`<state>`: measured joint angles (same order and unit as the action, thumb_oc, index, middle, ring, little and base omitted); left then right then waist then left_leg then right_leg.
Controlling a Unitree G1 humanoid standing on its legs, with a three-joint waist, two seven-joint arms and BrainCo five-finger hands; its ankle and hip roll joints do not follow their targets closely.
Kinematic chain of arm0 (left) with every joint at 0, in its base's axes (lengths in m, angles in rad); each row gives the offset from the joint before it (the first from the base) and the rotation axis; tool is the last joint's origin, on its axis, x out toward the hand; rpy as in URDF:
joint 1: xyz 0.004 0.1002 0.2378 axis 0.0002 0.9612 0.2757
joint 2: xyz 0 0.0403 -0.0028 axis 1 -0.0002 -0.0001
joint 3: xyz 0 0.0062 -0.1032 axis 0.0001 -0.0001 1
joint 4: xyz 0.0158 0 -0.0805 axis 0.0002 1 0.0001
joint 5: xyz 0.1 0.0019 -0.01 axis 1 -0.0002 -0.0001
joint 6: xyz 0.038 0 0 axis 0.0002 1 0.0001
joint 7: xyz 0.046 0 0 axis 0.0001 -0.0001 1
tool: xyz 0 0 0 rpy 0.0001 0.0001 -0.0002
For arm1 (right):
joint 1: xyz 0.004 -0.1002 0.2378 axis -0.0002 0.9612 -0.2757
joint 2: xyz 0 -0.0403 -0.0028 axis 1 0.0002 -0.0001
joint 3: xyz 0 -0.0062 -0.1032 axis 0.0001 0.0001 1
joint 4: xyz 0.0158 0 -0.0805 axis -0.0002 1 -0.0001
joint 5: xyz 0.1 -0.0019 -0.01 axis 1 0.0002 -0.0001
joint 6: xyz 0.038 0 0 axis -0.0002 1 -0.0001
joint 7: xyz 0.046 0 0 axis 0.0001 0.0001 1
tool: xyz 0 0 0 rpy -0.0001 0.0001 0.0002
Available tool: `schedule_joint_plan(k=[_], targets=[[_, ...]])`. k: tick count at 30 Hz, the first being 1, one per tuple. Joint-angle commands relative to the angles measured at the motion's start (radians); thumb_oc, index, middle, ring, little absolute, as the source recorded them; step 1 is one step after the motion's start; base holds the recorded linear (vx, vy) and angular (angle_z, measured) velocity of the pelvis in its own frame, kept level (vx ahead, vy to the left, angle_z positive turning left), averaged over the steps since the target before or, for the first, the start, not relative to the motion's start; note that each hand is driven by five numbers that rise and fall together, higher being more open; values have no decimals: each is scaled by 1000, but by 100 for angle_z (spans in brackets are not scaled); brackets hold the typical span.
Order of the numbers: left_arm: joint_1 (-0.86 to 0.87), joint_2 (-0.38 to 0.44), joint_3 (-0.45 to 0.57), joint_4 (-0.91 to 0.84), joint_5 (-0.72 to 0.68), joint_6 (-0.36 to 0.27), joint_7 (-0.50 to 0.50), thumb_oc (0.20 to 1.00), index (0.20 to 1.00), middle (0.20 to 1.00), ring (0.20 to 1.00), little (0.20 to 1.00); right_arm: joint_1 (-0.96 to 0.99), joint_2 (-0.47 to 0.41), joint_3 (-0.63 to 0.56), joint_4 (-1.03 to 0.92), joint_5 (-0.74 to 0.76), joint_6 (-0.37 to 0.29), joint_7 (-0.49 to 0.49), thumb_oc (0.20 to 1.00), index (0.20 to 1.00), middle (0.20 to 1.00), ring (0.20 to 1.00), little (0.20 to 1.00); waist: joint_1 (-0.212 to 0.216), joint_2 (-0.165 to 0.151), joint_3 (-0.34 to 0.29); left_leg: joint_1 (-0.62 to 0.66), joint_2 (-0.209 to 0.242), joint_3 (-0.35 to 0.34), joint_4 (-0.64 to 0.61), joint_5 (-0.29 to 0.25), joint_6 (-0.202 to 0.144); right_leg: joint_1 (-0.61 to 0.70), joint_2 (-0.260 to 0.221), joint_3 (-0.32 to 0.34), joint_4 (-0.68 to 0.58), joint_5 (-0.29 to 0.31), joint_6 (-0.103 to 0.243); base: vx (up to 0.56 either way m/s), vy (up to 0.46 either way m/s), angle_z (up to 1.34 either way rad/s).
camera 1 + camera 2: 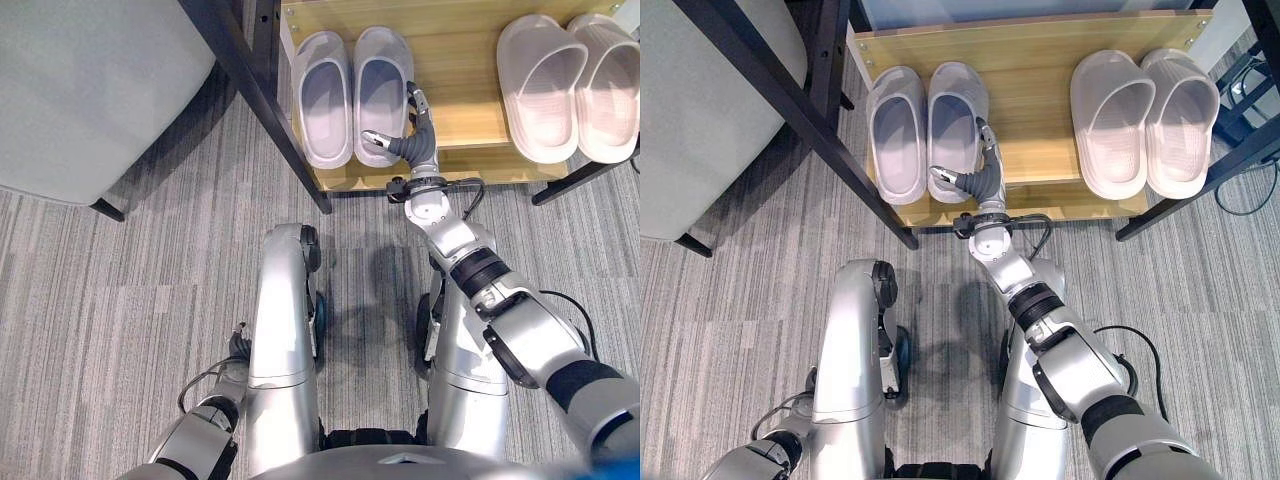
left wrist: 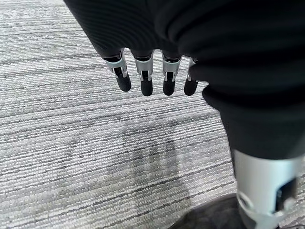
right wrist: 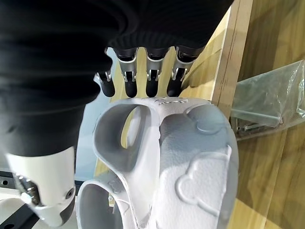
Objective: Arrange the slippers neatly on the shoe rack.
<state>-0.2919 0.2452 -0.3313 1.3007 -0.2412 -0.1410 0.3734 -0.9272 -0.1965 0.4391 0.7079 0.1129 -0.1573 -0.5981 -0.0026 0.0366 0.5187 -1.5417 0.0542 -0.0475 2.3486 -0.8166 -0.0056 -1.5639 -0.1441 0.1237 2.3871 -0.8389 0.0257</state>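
A pale lilac pair of slippers stands toes-in at the left end of the wooden shoe rack (image 1: 460,60): the left slipper (image 1: 322,100) and the right slipper (image 1: 380,85) lie side by side. A pinkish-white pair (image 1: 575,85) sits at the rack's right end. My right hand (image 1: 415,140) is at the heel of the lilac right slipper (image 3: 190,157). Its thumb lies across the heel and its straight fingers (image 3: 128,76) run along the slipper's outer side. My left hand (image 2: 146,81) hangs low over the carpet with relaxed fingers and holds nothing.
A grey upholstered seat (image 1: 90,80) stands at the left. Between it and the rack a black frame bar (image 1: 260,100) runs diagonally. Another black bar (image 1: 580,180) crosses by the rack's right corner. A clear plastic bag (image 3: 271,100) lies on the shelf wood. The floor is grey striped carpet.
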Motion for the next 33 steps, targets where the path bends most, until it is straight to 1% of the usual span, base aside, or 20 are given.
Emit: schedule_joint_plan(k=[1, 4, 8, 9, 10, 12, 14, 15, 18, 20, 22, 23, 25, 26, 27, 28, 30, 31, 32, 33], targets=[[48, -3, -28, 16, 56, -4, 51, 1000, 1000, 1000, 1000, 1000, 2, -5, -23, -109, -93, -14, -79, 1000, 1000, 1000, 1000, 1000, 63, 7, -29, -28, -35, -22, 42, -1, 71, 47, 5, 66, 51, 148, -76, 0, 0, 0], [47, -2, -27, 14, 62, -7, 55, 1000, 1000, 1000, 1000, 1000, 10, -12, -40, -125, -106, -17, -93, 1000, 1000, 1000, 1000, 1000, 60, 8, -29, -28, -36, -22, 44, 0, 71, 48, 4, 65, 52, 148, -76, 0, 0, 0], [49, -4, -17, 10, 68, -10, 59, 1000, 1000, 1000, 1000, 1000, 54, -36, -56, -206, -132, -27, -94, 1000, 1000, 1000, 1000, 1000, 54, 8, -28, -28, -36, -23, 47, 2, 71, 48, 6, 66, 55, 149, -73, 0, 0, 0], [50, -4, -9, 11, 80, -11, 54, 1000, 1000, 1000, 1000, 1000, 64, -70, -50, -268, -191, -24, -86, 1000, 1000, 1000, 1000, 1000, 51, 5, -26, -28, -35, -20, 43, 4, 69, 48, 5, 67, 53, 149, -72, 0, 0, 0], [50, -4, -10, 11, 81, -11, 54, 1000, 1000, 1000, 1000, 1000, 65, -70, -50, -270, -191, -23, -86, 1000, 1000, 1000, 1000, 1000, 51, 5, -26, -28, -35, -20, 43, 4, 69, 48, 5, 67, 53, 149, -72, 0, 0, 0], [53, -1, -3, 10, 94, -16, 54, 1000, 1000, 1000, 1000, 1000, 69, -101, -51, -322, -241, -25, -81, 1000, 1000, 1000, 1000, 1000, 50, 1, -25, -28, -34, -22, 44, 5, 68, 48, 5, 68, 53, 150, -71, 0, 0, 0], [62, 2, 9, 8, 107, -23, 48, 1000, 1000, 1000, 1000, 1000, 89, -160, -70, -419, -306, -28, -78, 1000, 1000, 1000, 1000, 1000, 47, -8, -32, -28, -36, -28, 43, 7, 66, 51, 4, 66, 50, 151, -67, 0, 0, 0], [65, 2, 11, 4, 111, -23, 46, 1000, 1000, 1000, 1000, 1000, 102, -175, -79, -454, -326, -28, -77, 1000, 1000, 1000, 1000, 1000, 45, -9, -33, -28, -36, -29, 43, 8, 66, 51, 3, 66, 49, 152, -67, 0, 0, 0], [78, 8, 41, 8, 139, -36, 23, 1000, 1000, 1000, 1000, 1000, 157, -272, -104, -614, -457, -25, -62, 1000, 1000, 1000, 1000, 1000, 41, -22, -35, -28, -37, -35, 34, 17, 62, 51, -3, 64, 36, 151, -64, 0, 0, 0], [89, 5, 64, 19, 166, -38, 11, 1000, 1000, 1000, 1000, 1000, 229, -333, -125, -692, -540, -22, -53, 1000, 1000, 1000, 1000, 1000, 37, -32, -48, -28, -38, -41, 26, 22, 61, 54, -5, 60, 26, 156, -58, 24, -3, 0], [92, -8, 93, 59, 206, -32, -7, 1000, 1000, 1000, 1000, 1000, 398, -380, -178, -791, -625, -21, -36, 1000, 1000, 1000, 1000, 1000, 30, -48, -88, -28, -34, -51, -8, 35, 56, 61, -14, 43, -17, 168, -49, 48, 1, 1], [89, -9, 100, 65, 215, -30, -17, 1000, 1000, 1000, 1000, 1000, 442, -393, -197, -808, -643, -16, -27, 1000, 1000, 1000, 1000, 1000, 29, -52, -105, -28, -32, -54, -30, 41, 54, 66, -18, 37, -45, 170, -49, 0, 0, 0], [88, -7, 118, 68, 235, -28, -26, 1000, 1000, 1000, 1000, 1000, 536, -410, -235, -824, -651, -12, 0, 1000, 1000, 1000, 1000, 1000, 22, -57, -144, -27, -30, -59, -104, 57, 56, 77, -28, 23, -126, 178, -45, -16, 26, -2], [90, -2, 133, 61, 238, -33, -41, 1000, 1000, 1000, 1000, 1000, 617, -419, -262, -811, -654, -3, 14, 1000, 1000, 1000, 1000, 1000, 19, -66, -181, 17, -15, -55, -224, 82, 60, 120, -41, 3, -252, 200, -47, -37, 52, -6], [92, 2, 137, 58, 240, -33, -46, 1000, 1000, 1000, 1000, 1000, 655, -421, -276, -802, -651, 0, 16, 1000, 1000, 1000, 1000, 1000, 17, -70, -198, 40, -9, -51, -280, 98, 60, 142, -45, -4, -309, 210, -48, -21, 54, -5], [99, 10, 152, 46, 241, -37, -57, 1000, 1000, 1000, 1000, 1000, 733, -419, -294, -746, -634, 11, 33, 1000, 1000, 1000, 1000, 1000, 10, -82, -230, 98, 5, -46, -389, 125, 60, 194, -54, -18, -416, 226, -44, -27, 32, -11], [111, 22, 165, 34, 227, -41, -63, 1000, 1000, 1000, 1000, 1000, 798, -421, -307, -694, -634, 21, 35, 1000, 1000, 1000, 1000, 1000, 4, -86, -249, 174, 23, -34, -508, 169, 61, 265, -70, -50, -540, 243, -47, -30, 33, -11], [119, 31, 171, 29, 228, -42, -62, 1000, 1000, 1000, 1000, 1000, 837, -421, -314, -667, -637, 24, 38, 1000, 1000, 1000, 1000, 1000, 1, -88, -256, 220, 29, -30, -570, 189, 61, 305, -81, -71, -600, 251, -45, -10, 58, -13], [140, 37, 177, 14, 232, -45, -65, 1000, 1000, 1000, 1000, 1000, 887, -421, -304, -556, -663, 49, 33, 1000, 1000, 1000, 1000, 1000, -2, -93, -273, 357, 44, -19, -739, 234, 59, 422, -99, -110, -768, 268, -37, -14, 44, -13], [151, 39, 175, 8, 234, -46, -70, 1000, 1000, 1000, 1000, 1000, 911, -408, -295, -507, -649, 50, 45, 1000, 1000, 1000, 1000, 1000, -2, -94, -275, 419, 44, -18, -811, 254, 56, 480, -100, -122, -836, 277, -33, 5, 27, 3]])
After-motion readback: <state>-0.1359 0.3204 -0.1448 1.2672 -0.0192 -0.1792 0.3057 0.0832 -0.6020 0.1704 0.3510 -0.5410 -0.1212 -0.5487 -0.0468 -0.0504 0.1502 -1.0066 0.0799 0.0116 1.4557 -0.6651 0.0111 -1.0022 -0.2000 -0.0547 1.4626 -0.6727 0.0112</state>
